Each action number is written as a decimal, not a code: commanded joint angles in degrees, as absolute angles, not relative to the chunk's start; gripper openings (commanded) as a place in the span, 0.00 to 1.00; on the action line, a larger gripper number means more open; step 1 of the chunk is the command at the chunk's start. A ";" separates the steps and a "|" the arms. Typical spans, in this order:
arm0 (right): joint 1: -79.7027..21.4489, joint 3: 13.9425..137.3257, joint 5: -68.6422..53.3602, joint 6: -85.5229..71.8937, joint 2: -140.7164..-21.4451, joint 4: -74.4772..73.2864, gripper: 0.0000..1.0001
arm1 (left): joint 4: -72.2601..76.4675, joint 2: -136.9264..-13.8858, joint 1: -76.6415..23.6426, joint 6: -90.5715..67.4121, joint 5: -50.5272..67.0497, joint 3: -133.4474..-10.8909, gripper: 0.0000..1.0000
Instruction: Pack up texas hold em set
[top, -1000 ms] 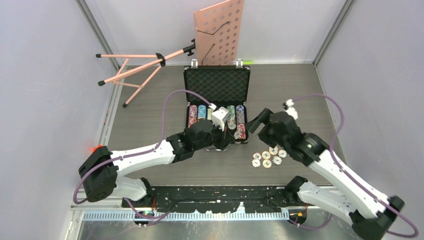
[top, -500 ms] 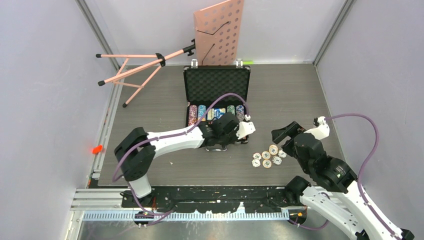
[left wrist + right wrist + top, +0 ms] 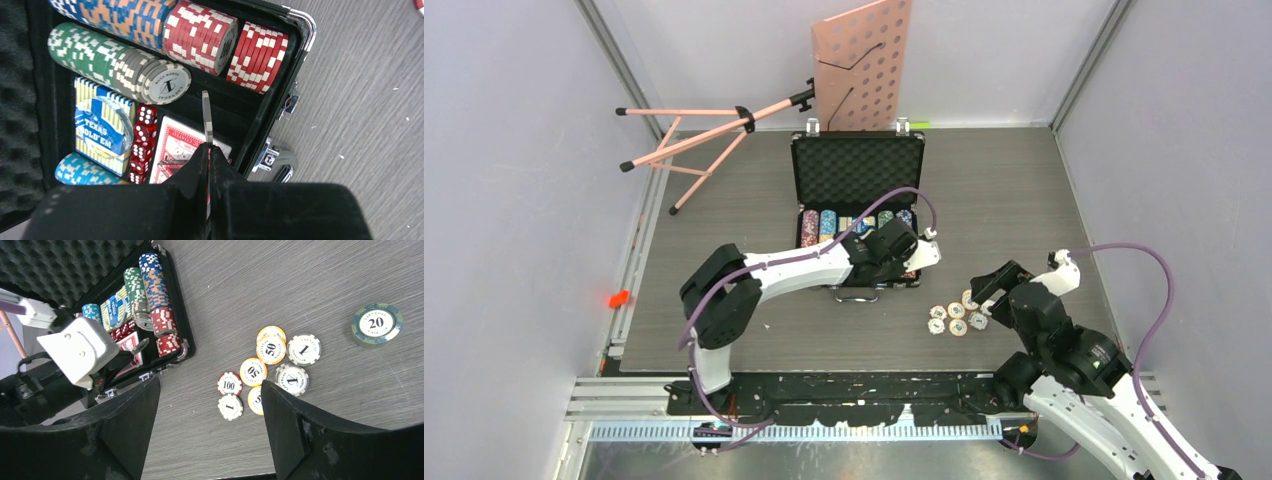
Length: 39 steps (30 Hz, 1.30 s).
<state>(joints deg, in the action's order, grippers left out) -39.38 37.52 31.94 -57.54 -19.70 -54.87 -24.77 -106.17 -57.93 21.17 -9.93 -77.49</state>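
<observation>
The black briefcase (image 3: 857,170) lies open, foam lid up, with rows of poker chips (image 3: 824,225) in its tray. My left gripper (image 3: 906,258) hovers over the tray's middle, shut on one poker chip (image 3: 207,117) held edge-on above a red card deck (image 3: 172,145). Beside it lie red dice (image 3: 142,135), a blue deck (image 3: 102,127) and chip rows (image 3: 200,35). Several loose chips (image 3: 959,312) lie on the table right of the case. My right gripper (image 3: 986,287) is open and empty above them (image 3: 270,367), its jaws (image 3: 210,385) wide apart.
A pink music stand (image 3: 862,65) leans at the back wall, its tripod (image 3: 694,135) lying at the back left. A single "20" chip stack (image 3: 376,324) sits apart from the loose chips. The case's silver latches and handle (image 3: 277,160) face the near side.
My left gripper has turned and come down over the case, with the chip in it. My right arm has drawn back from the case to above the loose chips.
</observation>
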 commanded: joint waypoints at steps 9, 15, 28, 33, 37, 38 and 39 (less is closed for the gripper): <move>-39.46 37.38 34.89 -57.16 -18.44 -52.44 0.79 | -25.17 -109.71 -54.21 21.72 -7.56 -82.21 0.00; -39.44 37.18 34.77 -57.39 -18.59 -52.41 0.78 | -24.43 -111.69 -53.20 21.97 -7.54 -83.49 0.00; -39.46 36.88 34.28 -58.08 -19.76 -52.45 0.78 | -21.93 -112.37 -52.91 18.23 -11.18 -84.64 0.36; -39.46 36.43 33.37 -57.84 -19.79 -51.95 0.78 | -20.95 -111.62 -52.87 18.06 -12.19 -83.89 0.34; -39.45 36.66 32.18 -57.70 -21.12 -51.75 0.78 | -21.73 -110.33 -52.91 18.59 -9.71 -83.18 0.36; -39.46 36.70 32.04 -57.68 -21.37 -51.76 0.78 | -21.75 -109.60 -52.91 18.82 -8.91 -82.70 0.37; -39.46 36.79 31.81 -57.62 -21.73 -51.70 0.79 | -21.60 -109.00 -52.91 19.15 -8.20 -82.00 0.38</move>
